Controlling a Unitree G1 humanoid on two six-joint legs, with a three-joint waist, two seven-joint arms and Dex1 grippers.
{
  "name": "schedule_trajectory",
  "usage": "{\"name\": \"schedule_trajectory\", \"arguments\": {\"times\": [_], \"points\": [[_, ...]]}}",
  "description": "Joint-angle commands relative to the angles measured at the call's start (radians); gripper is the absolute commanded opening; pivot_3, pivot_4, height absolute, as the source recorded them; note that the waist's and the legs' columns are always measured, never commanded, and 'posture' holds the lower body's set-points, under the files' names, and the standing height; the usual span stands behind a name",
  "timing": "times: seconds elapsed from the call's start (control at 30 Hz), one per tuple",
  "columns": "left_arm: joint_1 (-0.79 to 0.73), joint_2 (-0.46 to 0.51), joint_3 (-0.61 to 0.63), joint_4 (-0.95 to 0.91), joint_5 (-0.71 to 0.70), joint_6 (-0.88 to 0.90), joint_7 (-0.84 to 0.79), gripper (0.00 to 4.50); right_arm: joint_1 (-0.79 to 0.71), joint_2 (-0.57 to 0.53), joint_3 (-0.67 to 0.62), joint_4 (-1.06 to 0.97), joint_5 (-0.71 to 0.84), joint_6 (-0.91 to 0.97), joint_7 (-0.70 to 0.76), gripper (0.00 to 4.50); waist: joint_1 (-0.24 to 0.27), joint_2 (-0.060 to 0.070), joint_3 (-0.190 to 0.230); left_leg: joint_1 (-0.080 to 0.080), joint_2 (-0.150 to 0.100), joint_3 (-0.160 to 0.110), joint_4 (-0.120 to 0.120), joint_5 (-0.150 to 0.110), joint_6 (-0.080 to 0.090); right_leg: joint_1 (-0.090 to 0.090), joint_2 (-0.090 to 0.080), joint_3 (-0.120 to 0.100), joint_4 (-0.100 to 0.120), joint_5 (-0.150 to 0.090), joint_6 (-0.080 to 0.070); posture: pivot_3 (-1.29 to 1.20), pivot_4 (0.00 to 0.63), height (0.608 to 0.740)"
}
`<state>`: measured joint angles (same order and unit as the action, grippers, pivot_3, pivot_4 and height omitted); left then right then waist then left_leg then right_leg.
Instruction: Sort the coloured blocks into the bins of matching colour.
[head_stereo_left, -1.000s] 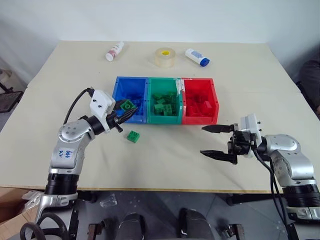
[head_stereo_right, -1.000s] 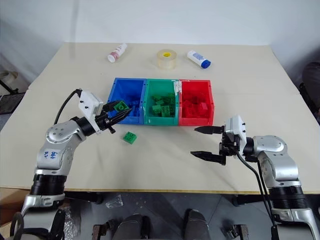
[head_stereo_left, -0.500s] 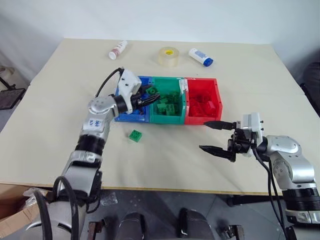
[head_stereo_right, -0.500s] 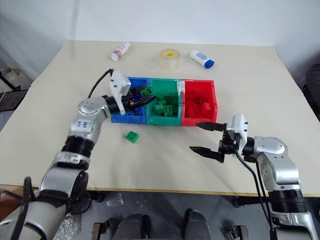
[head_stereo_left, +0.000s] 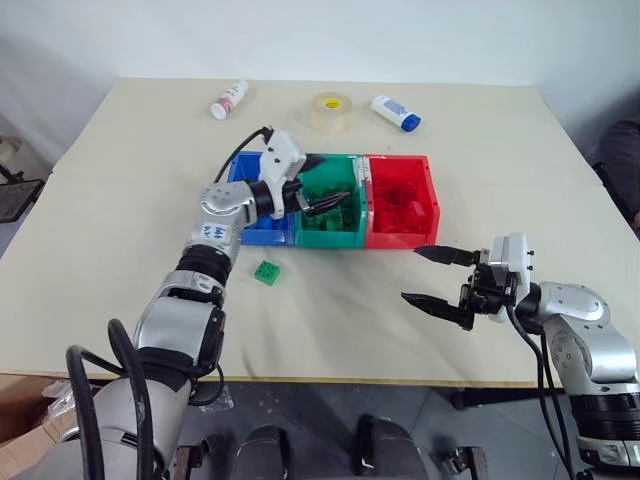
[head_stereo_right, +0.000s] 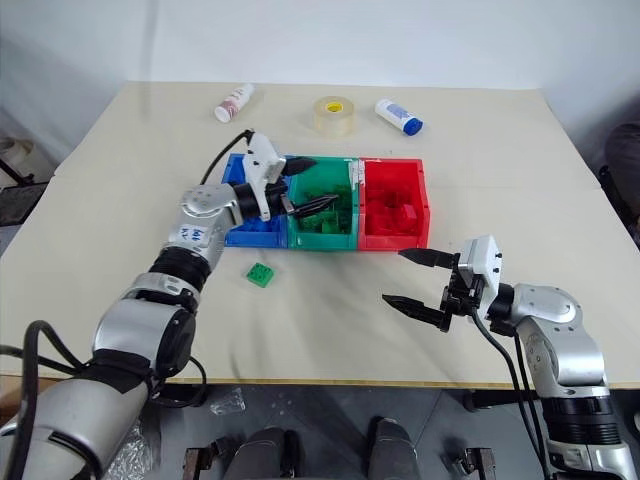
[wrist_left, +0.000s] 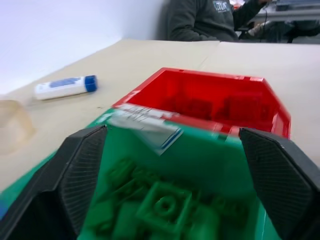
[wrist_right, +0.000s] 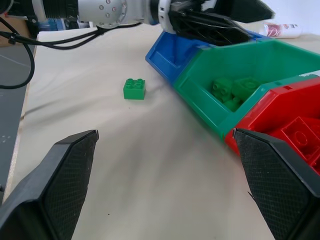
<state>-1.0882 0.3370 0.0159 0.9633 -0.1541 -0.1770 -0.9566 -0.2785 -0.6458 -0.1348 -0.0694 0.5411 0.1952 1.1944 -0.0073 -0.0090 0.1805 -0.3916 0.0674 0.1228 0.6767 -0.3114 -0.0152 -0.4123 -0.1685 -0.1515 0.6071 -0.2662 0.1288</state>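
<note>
Three joined bins sit mid-table: blue (head_stereo_left: 250, 228), green (head_stereo_left: 328, 236), red (head_stereo_left: 402, 237). My left gripper (head_stereo_left: 318, 196) hangs over the green bin, open, with nothing between its fingers (wrist_left: 80, 165). Below it, several green blocks (wrist_left: 162, 207) lie in the green bin. Red blocks (head_stereo_left: 402, 206) lie in the red bin. One square green block (head_stereo_left: 266, 272) rests on the table in front of the blue bin. My right gripper (head_stereo_left: 440, 278) stands open and empty above the table, in front of the red bin to the right.
At the table's far edge lie a white bottle (head_stereo_left: 230, 100), a tape roll (head_stereo_left: 330, 112) and a blue-capped white bottle (head_stereo_left: 395, 112). A person in a dark top (wrist_left: 200, 20) sits beyond the table's right side.
My left gripper carried a green block from in front of the blue bin to over the green bin, then opened; the block is no longer between its fingers. The right gripper stayed put.
</note>
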Motion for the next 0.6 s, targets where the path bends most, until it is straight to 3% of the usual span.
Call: {"name": "schedule_trajectory", "arguments": {"times": [0.03, 0.17, 0.27, 0.37, 0.47, 0.6], "points": [[0.112, 0.092, 0.028, -0.224, -0.045, 0.075, -0.069, 4.45, -0.047, -0.023, -0.005, 0.027, 0.015, -0.008, 0.042, 4.50, 0.001, 0.000, 0.000, 0.000, 0.000, 0.000, 0.000, 0.000, 0.000, 0.000, 0.000, 0.000, 0.000, 0.000, 0.000, 0.00, 0.150, 0.740], [0.317, 0.205, 0.056, -0.510, -0.095, 0.181, -0.107, 4.45, -0.091, -0.034, 0.019, 0.086, -0.003, -0.015, 0.092, 4.50, -0.005, 0.000, 0.000, 0.000, 0.000, 0.000, 0.000, 0.000, 0.000, 0.000, 0.000, 0.001, 0.001, 0.000, 0.000, 0.00, 0.150, 0.740], [0.621, 0.330, 0.146, -0.822, -0.183, 0.297, -0.142, 4.45, -0.148, -0.042, 0.050, 0.148, -0.016, -0.011, 0.141, 4.50, -0.016, 0.000, 0.000, 0.001, 0.000, 0.001, 0.001, 0.000, 0.000, 0.000, 0.000, 0.002, 0.002, 0.000, 0.000, 0.00, 0.150, 0.740], [0.840, 0.379, 0.230, -1.002, -0.246, 0.354, -0.129, 4.45, -0.179, -0.050, 0.068, 0.192, -0.026, -0.015, 0.183, 4.50, -0.016, 0.000, 0.000, 0.001, 0.001, 0.000, 0.001, -0.001, 0.000, 0.000, 0.000, 0.002, 0.002, 0.000, 0.000, 0.00, 0.150, 0.740], [1.049, 0.407, 0.319, -1.102, -0.271, 0.366, -0.129, 4.45, -0.207, -0.055, 0.079, 0.224, -0.028, -0.008, 0.215, 4.50, -0.016, 0.000, 0.000, 0.001, 0.001, 0.000, 0.003, -0.001, 0.001, 0.000, 0.000, 0.003, 0.003, 0.000, -0.001, 0.00, 0.150, 0.740], [1.191, 0.407, 0.400, -1.129, -0.286, 0.343, -0.116, 4.45, -0.227, -0.062, 0.082, 0.255, -0.031, -0.006, 0.250, 4.50, -0.015, 0.001, 0.001, 0.001, 0.002, -0.001, 0.003, -0.002, 0.000, 0.000, 0.000, 0.002, 0.003, -0.001, -0.001, 0.00, 0.150, 0.740]]}}
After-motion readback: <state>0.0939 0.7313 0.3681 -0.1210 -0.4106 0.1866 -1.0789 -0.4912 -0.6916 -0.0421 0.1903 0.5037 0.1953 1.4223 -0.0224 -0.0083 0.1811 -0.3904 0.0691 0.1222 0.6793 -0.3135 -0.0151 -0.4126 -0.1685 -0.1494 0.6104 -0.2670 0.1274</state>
